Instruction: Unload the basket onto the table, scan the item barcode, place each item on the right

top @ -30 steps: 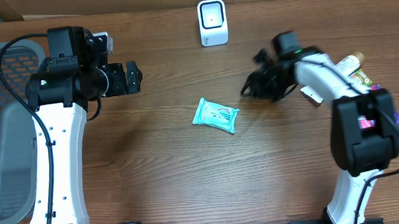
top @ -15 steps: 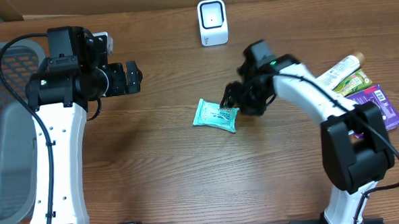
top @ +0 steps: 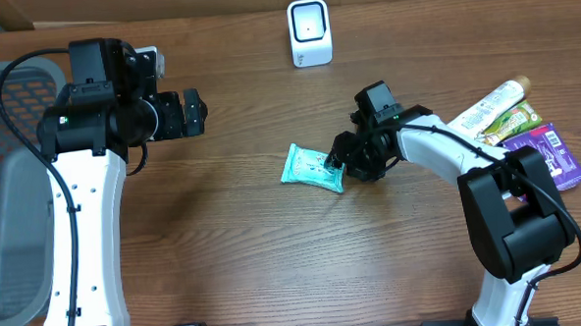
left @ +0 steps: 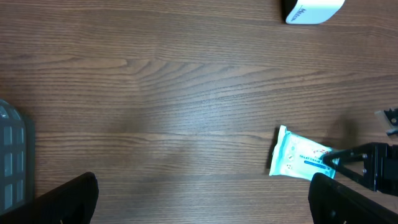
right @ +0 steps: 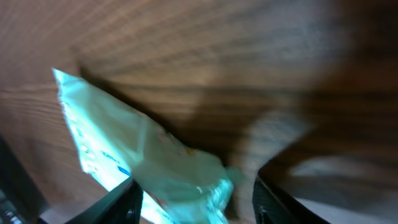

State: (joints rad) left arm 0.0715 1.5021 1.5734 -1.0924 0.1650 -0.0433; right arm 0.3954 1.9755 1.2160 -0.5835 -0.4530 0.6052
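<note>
Our right claw (top: 340,163) has swung in from the right to reach the teal packet (top: 313,168).
The packet lies flat on the worktop (top: 235,244), well in front of the scanner (top: 309,31), its long axis crosswise and slightly slanted. The right claw stands half-wide astride its right end, likely to lift it scannerward. Our left claw (top: 192,113) waits wide open.

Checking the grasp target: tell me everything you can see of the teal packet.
The packet is a teal soft-plastic pouch with white and blue print and crimped ends, lying flat and slightly slanted on the table near its middle. The right gripper straddles its right end, fingers apart; whether they touch it is unclear.
</note>
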